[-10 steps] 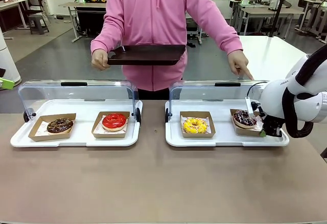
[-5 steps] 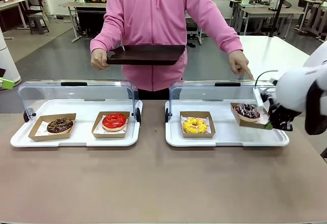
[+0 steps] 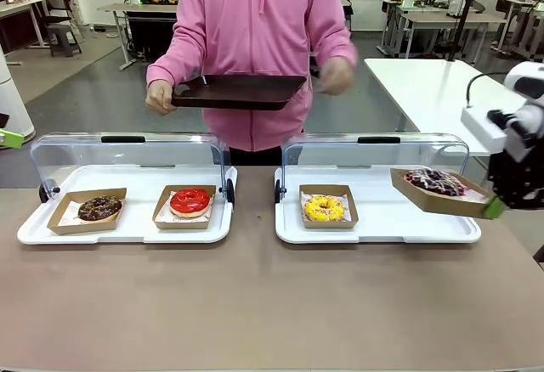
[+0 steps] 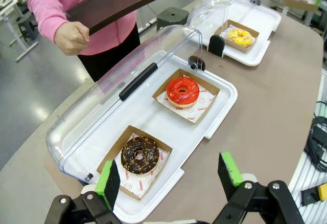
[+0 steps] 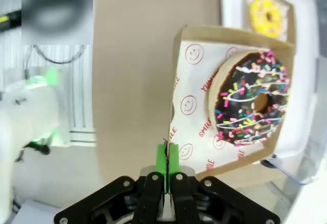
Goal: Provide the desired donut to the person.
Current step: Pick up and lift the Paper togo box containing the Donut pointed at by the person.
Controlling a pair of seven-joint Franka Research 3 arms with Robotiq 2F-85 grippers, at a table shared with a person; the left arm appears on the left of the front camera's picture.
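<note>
Two green pads (image 5: pixel 173 163) of the right claw (image 3: pixel 494 208) were pinched fully together on one corner of a cardboard box (image 3: pixel 429 199), and the sprinkled donut (image 3: pixel 435 182) sat in that box. The box hung tilted in the air over the right end of the right white tray (image 3: pixel 374 223). Its far edge was close to the raised clear lid (image 3: pixel 374 153), and there was free space beneath it. On the same tray, well apart to the left, a yellow donut (image 3: pixel 325 209) lay in its own box. The left claw (image 4: pixel 171 178) stood wide open with nothing between its fingers, high up beyond the left end of the left white tray (image 4: pixel 222 98), where a chocolate donut (image 4: pixel 139 155) and a red donut (image 4: pixel 182 90) lay. The near half of the table (image 3: pixel 255 304) was bare. Across it, the person (image 3: pixel 255 32) held a dark tray (image 3: pixel 242 90) at chest height behind the lids, one hand (image 3: pixel 159 96) gripping its end.
</note>
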